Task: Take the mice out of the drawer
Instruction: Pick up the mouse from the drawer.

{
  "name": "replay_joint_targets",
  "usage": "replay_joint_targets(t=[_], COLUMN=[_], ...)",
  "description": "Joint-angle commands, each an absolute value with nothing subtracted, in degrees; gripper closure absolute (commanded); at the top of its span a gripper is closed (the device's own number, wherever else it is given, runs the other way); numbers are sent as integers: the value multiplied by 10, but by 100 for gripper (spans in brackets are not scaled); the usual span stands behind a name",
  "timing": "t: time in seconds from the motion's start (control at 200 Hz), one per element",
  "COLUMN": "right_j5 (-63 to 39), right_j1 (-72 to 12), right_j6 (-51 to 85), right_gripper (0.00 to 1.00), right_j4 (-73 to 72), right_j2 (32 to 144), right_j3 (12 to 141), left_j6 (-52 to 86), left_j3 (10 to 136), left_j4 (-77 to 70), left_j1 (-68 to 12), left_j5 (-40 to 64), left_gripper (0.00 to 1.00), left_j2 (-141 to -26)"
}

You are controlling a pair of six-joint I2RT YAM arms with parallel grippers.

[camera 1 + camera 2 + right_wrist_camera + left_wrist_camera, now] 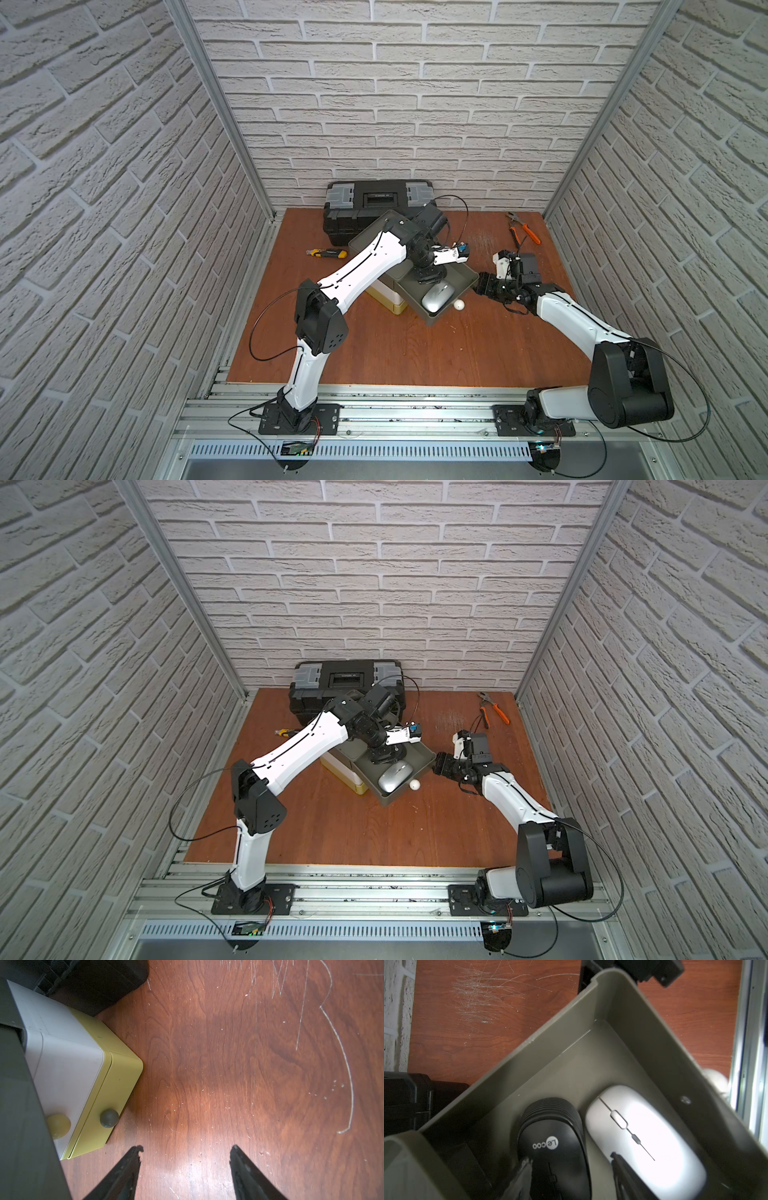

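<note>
Fingertips of my left gripper [571, 1159] stand apart astride the black Lecoo mouse [554, 1147], beside 1 silver mouse [643, 1142] in the olive drawer [571, 1022]; light, stiff, slick, it likely wants pinching across its flanks; my right gripper [186, 1153] gapes empty.

left wrist view: we lose part of the black mouse [556, 1147] and the left gripper [570, 1157] fingers past the frame edge | glare blanks the silver mouse [643, 1142] top | white ball [714, 1080] blurred behind the drawer [643, 1012] wall | top views: left arm [365, 266] hides the black mouse from us
</note>
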State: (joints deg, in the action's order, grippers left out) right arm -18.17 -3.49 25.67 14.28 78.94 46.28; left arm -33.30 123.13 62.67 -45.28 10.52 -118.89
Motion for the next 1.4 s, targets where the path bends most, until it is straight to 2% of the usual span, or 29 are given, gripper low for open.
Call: replay_joint_targets(t=[0.0, 0.685, 0.995, 1.05, 1.21, 1.395], right_j5=[-197, -211, -216, -216, -215, -217], right_j1=[-39, -38, -38, -38, -38, -38], right_j6=[248, 247, 242, 242, 242, 244], right_gripper=[30, 30, 30, 30, 30, 30], right_j4=[117, 101, 102, 103, 103, 96], right_j2=[789, 814, 814, 812, 810, 814], right_j3=[463, 459, 456, 455, 452, 451], left_j6=[-351, -387, -396, -393, -393, -393], left_j3=[1248, 1271, 1269, 1272, 1289, 1314], left_j4=[631, 661, 705, 705, 719, 736], left_j1=[-451, -453, -452, -451, -449, -446], left_j5=[73, -69, -85, -85, -74, -43], left_gripper=[35, 31, 29, 31, 46, 59], left_j2=[-1210, -1263, -1278, -1282, -1292, -1287])
